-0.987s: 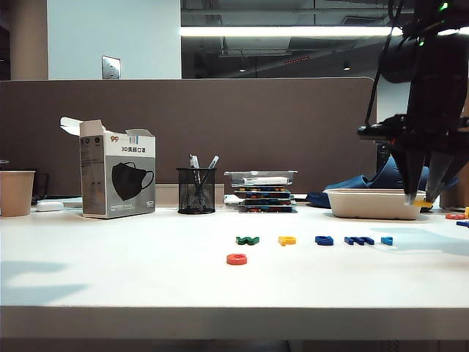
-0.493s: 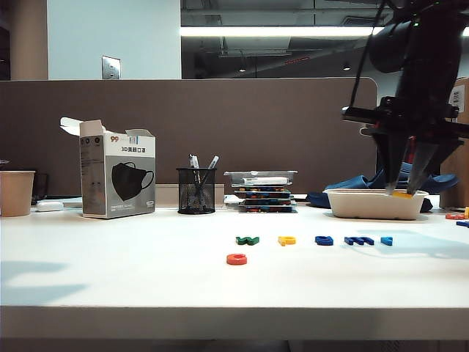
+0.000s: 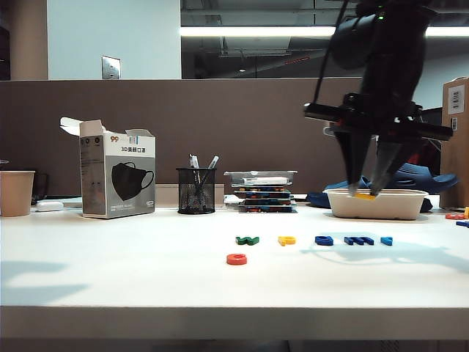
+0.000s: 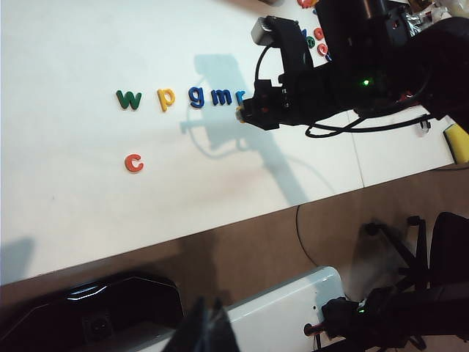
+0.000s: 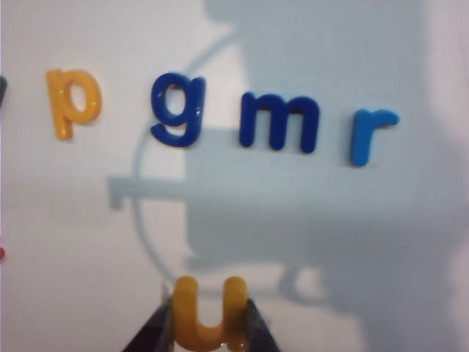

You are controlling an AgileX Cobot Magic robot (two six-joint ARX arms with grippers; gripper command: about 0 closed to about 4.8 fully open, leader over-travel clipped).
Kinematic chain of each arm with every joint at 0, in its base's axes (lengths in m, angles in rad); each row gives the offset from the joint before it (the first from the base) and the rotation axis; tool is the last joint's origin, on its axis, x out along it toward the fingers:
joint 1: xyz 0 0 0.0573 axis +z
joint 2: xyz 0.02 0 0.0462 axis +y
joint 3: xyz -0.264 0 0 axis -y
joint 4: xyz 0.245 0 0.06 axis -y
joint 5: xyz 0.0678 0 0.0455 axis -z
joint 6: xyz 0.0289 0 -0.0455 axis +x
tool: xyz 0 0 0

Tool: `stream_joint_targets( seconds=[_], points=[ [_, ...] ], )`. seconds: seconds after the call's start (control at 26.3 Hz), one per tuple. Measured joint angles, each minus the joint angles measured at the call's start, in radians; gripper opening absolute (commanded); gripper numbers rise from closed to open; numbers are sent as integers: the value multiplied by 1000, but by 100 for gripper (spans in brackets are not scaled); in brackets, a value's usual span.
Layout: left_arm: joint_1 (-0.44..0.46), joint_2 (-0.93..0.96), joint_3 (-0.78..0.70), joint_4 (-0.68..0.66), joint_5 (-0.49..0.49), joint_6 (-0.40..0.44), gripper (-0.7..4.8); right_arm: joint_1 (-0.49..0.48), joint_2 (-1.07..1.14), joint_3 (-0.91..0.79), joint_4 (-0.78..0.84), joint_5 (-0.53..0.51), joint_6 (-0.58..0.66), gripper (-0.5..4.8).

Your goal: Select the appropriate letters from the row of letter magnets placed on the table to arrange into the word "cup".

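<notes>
Above the row's blue end, the right gripper (image 3: 364, 192) hangs clear of the table (image 3: 110, 279), fingers pinched on the yellow "u" (image 5: 208, 312) by its two uprights, presumably so it sets down square. Red "c" (image 3: 237, 259) lies alone in front of the row, at seven o'clock from the yellow "p" (image 3: 287, 240), likely the word's start. Green letter (image 3: 248, 240) sits beside the "p". The left gripper (image 4: 207, 330) is not spread but shut.

Overhead strip light, soft shadows on table (image 3: 146, 279), slight blur.
</notes>
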Motion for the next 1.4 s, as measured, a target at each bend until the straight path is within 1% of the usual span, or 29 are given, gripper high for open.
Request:
stream_joint_targets(
  seconds=[0.15, 0.23, 0.8, 0.95, 1.4],
  points=[
    [0, 0, 0, 0, 0, 0, -5, 40, 0, 0, 2, 2, 25, 112],
    [0, 0, 0, 0, 0, 0, -5, 74, 0, 0, 6, 14, 55, 112],
    [0, 0, 0, 0, 0, 0, -5, 198, 22, 0, 57, 22, 143, 112],
    [0, 0, 0, 0, 0, 0, -5, 222, 42, 0, 67, 23, 160, 112],
    [0, 0, 0, 0, 0, 0, -5, 253, 96, 0, 94, 21, 192, 112]
  ],
)
